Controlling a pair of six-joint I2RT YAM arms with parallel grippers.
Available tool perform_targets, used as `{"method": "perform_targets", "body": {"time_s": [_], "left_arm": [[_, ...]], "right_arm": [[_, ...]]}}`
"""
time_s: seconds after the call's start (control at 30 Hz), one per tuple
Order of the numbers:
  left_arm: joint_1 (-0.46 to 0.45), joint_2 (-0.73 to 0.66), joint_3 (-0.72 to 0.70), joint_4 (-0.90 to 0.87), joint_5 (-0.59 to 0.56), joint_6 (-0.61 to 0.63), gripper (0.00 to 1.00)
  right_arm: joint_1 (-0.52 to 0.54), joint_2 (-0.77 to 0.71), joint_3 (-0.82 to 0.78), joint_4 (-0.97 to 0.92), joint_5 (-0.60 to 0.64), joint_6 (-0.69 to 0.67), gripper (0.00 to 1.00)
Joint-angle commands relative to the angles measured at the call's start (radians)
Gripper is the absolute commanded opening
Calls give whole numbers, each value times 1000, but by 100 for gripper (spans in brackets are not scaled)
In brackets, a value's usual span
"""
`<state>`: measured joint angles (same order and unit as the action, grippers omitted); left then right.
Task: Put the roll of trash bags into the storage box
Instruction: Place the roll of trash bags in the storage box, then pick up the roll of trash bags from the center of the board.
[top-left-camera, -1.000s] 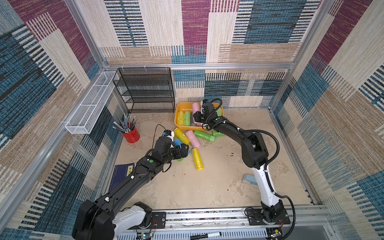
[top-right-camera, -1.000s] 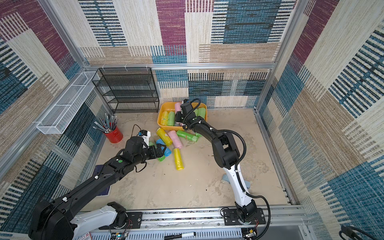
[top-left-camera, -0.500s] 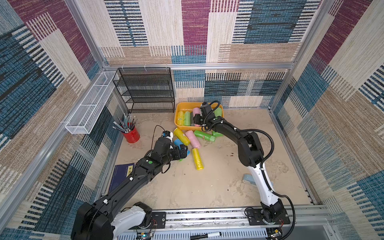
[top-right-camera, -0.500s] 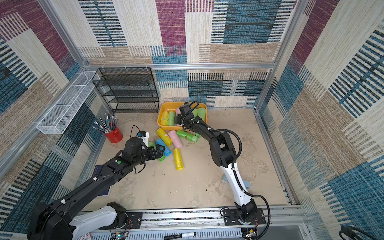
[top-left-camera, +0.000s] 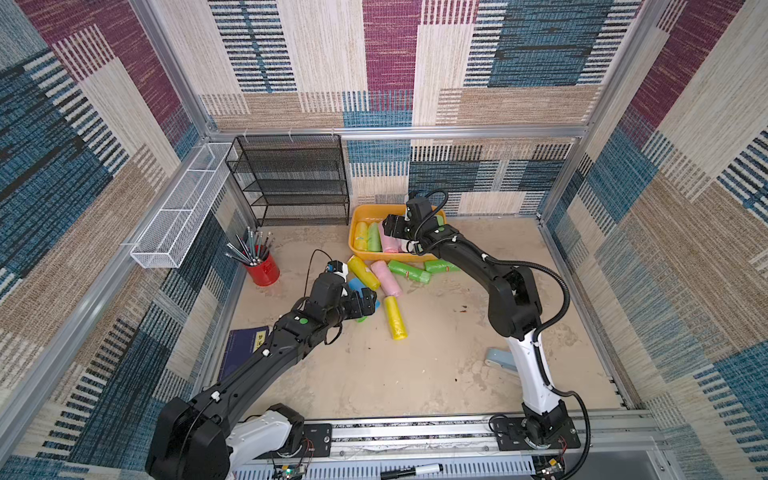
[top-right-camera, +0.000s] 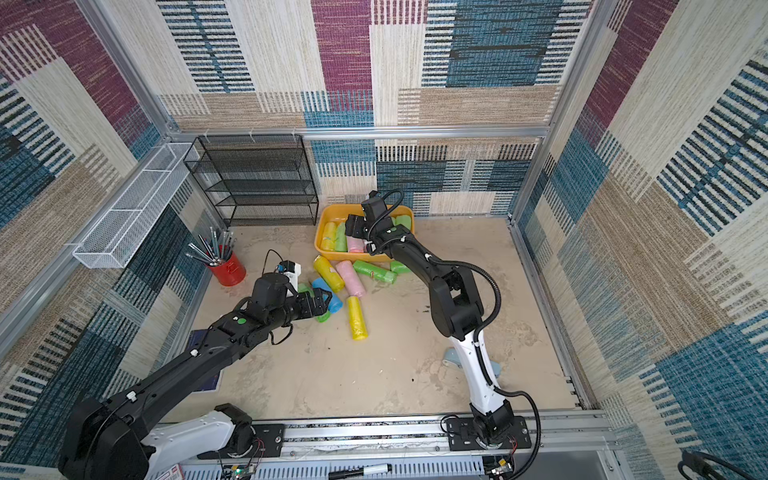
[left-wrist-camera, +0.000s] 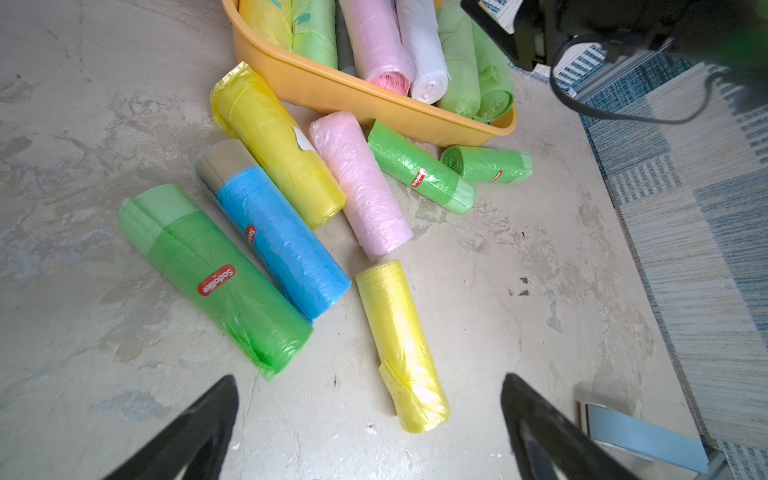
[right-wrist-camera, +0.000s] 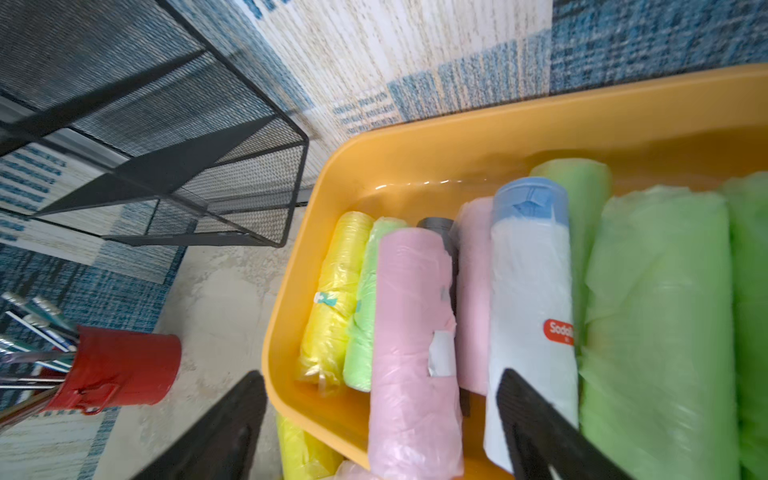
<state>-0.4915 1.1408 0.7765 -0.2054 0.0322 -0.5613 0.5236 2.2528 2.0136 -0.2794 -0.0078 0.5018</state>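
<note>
Storage box (left-wrist-camera: 374, 108) is showing plain orange-yellow. Lying in it: yellow boxed roll (right-wrist-camera: 336, 299), pink boxed roll (right-wrist-camera: 411, 353), white roll (right-wrist-camera: 532, 291) wearing a blue end and a red label, and pale green boxed roll (right-wrist-camera: 656, 332). Lying on the floor: big green roll (left-wrist-camera: 216, 274) carrying a red oval label, blue roll (left-wrist-camera: 282, 245) showing a grey end, fat yellow roll (left-wrist-camera: 278, 145), pink floor roll (left-wrist-camera: 361, 183), slim yellow roll (left-wrist-camera: 399, 345), slim green roll (left-wrist-camera: 419, 170) and short green roll (left-wrist-camera: 486, 164), both carrying red labels. Floor (top-left-camera: 415, 374) is looking mottled beige. Walls (top-left-camera: 390, 62) are showing woven patchwork in blue, maroon, beige and cream, some patches striped. Shelf rack (top-left-camera: 295, 187) is showing black mesh, wire basket (top-left-camera: 178, 216) white mesh, pencil cup (top-left-camera: 262, 270) red, book (top-left-camera: 245, 345) dark blue.
</note>
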Motion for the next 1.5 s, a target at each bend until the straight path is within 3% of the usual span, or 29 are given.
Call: {"method": "perform_targets", "body": {"time_s": [0.0, 0.23, 0.47, 0.57, 0.97, 1.47], "left_arm": [[1, 0, 17, -23, 13, 20, 99], [1, 2, 38, -29, 41, 25, 100], [1, -1, 61, -47, 64, 31, 99], [1, 7, 56, -18, 77, 22, 99], [-4, 104, 64, 44, 172, -30, 98], [-37, 236, 53, 108, 190, -71, 95]], "right_arm": [[0, -86, -70, 67, 9, -21, 99], [-37, -297, -375, 226, -51, -5, 99], [-84, -560, -843, 468, -80, 34, 99], [-94, -647, -968, 492, -69, 25, 99], [-119, -877, -1322, 622, -158, 43, 99], [-120, -935, -1565, 863, -342, 196, 99]]}}
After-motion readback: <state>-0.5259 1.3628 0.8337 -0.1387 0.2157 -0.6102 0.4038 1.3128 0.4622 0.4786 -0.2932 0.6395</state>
